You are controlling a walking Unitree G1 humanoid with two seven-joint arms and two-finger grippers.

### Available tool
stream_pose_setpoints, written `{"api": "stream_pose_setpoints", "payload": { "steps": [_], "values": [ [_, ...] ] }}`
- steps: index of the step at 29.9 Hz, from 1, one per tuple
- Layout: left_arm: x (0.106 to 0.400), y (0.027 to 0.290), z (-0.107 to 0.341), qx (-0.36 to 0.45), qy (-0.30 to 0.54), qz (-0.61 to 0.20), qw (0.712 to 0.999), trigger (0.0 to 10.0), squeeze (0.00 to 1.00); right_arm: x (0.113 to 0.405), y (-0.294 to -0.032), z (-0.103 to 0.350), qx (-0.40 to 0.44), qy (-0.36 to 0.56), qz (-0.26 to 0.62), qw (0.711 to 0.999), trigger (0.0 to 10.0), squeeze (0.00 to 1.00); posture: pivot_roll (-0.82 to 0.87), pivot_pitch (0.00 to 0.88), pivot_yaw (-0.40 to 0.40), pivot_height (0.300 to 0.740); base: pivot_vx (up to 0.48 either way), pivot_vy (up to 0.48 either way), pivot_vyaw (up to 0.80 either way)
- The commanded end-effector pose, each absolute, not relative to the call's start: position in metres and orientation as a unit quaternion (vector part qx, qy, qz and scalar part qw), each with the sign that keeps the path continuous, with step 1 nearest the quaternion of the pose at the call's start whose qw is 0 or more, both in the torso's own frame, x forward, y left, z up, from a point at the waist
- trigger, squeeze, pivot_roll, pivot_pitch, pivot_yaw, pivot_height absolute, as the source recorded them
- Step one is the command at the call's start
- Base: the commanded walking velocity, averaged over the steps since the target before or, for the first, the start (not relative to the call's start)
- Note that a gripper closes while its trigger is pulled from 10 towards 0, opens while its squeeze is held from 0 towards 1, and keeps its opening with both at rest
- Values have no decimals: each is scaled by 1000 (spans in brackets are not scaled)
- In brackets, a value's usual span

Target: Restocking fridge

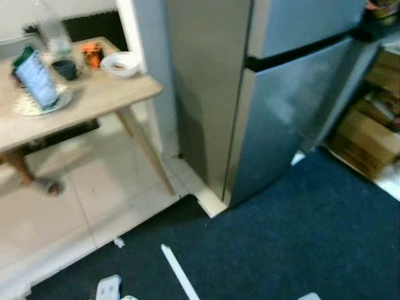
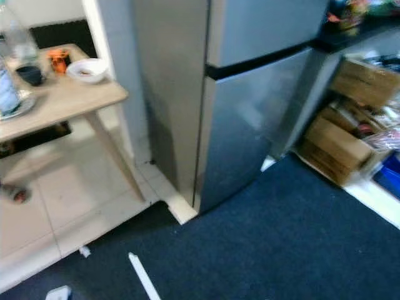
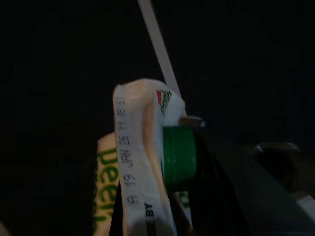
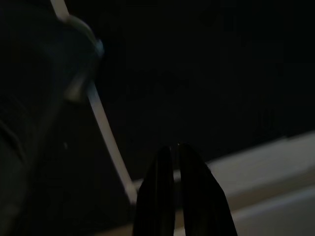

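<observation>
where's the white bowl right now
The white bowl sits at the far right corner of the wooden table, on the robot's left in the head views, beside a small orange item and left of the closed fridge.

Dark blue carpet (image 1: 300, 237) fills the lower right; pale tiled floor (image 1: 75, 194) and wooden table (image 1: 94, 97) at left.

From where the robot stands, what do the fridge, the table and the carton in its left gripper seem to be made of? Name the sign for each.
Fridge: brushed grey metal, or a metal-look finish; soft sheen.
Table: pale wood or laminate, matt; faint grain.
Carton, in the left gripper: coated paperboard; folded seam, printed date, green plastic cap.
</observation>
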State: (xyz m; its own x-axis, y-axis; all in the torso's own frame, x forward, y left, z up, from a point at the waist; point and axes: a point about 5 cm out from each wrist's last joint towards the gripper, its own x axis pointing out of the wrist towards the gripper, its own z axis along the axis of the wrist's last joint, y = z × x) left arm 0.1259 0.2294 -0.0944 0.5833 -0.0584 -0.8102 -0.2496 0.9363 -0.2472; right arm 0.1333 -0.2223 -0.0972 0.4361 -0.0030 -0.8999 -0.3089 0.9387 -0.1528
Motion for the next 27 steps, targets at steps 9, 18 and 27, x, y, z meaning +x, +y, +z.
{"api": "stream_pose_setpoints", "payload": {
  "steps": [9,18,27],
  "values": [
    [120,226,-97,-169,464,48,868,10000,0,127,-226,-98,-149,528,78,833,10000,0,-55,111,-23,740,0,-474,178],
    [120,226,-97,-168,466,46,868,10000,0,127,-226,-99,-147,527,77,833,10000,0,-55,111,-23,740,0,-472,0],
    [120,225,-97,-167,466,42,868,10000,0,127,-227,-98,-147,526,78,834,10000,0,-57,110,-21,740,0,-474,0]
  ]
}}
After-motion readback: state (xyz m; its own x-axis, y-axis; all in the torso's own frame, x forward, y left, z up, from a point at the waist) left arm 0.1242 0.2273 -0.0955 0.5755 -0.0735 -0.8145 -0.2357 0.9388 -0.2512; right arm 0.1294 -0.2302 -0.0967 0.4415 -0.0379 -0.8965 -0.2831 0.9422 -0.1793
